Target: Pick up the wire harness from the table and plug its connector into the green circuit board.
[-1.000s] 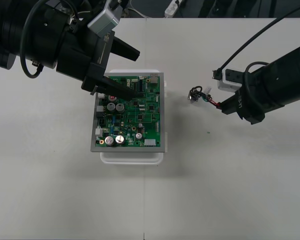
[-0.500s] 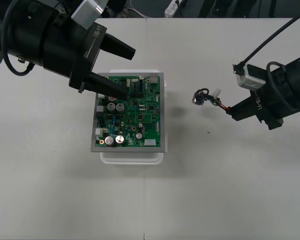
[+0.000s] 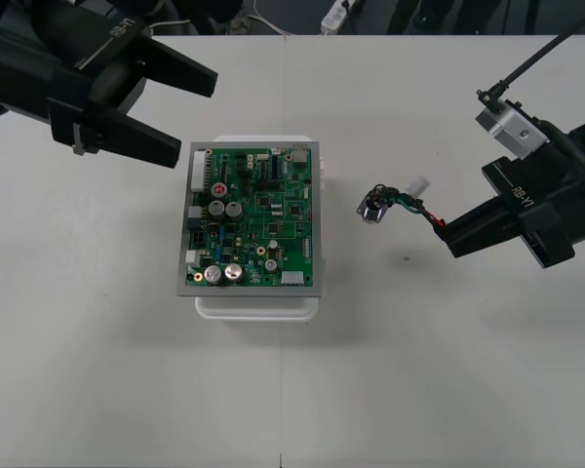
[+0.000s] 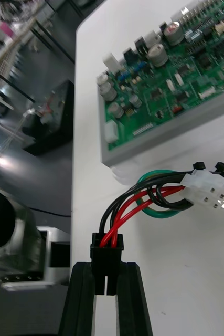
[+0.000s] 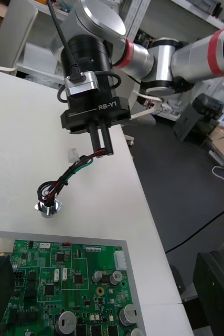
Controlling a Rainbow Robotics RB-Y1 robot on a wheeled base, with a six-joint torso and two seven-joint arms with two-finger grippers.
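Observation:
The green circuit board (image 3: 253,218) sits on its white base (image 3: 257,305) in the middle of the table. My right gripper (image 3: 447,229) is to the right of it, shut on the harness's small black plug (image 4: 106,251). Red, black and green wires (image 4: 143,202) trail from the plug toward the board. They carry a white connector (image 3: 421,185) and end in the round metal socket (image 3: 373,207), which is low over the table. My left gripper (image 3: 197,119) hovers open beyond the board's far left corner. In the left wrist view the right gripper (image 5: 105,149) dangles the harness (image 5: 64,176) past the board (image 5: 64,283).
The table's far edge (image 3: 370,36) borders dark floor with cables. Bare table lies between the board and the socket, and all along the near side.
My left gripper has pulled back off the board toward the far left. My right gripper has drawn away to the right with the plug, and the socket has shifted slightly toward the board.

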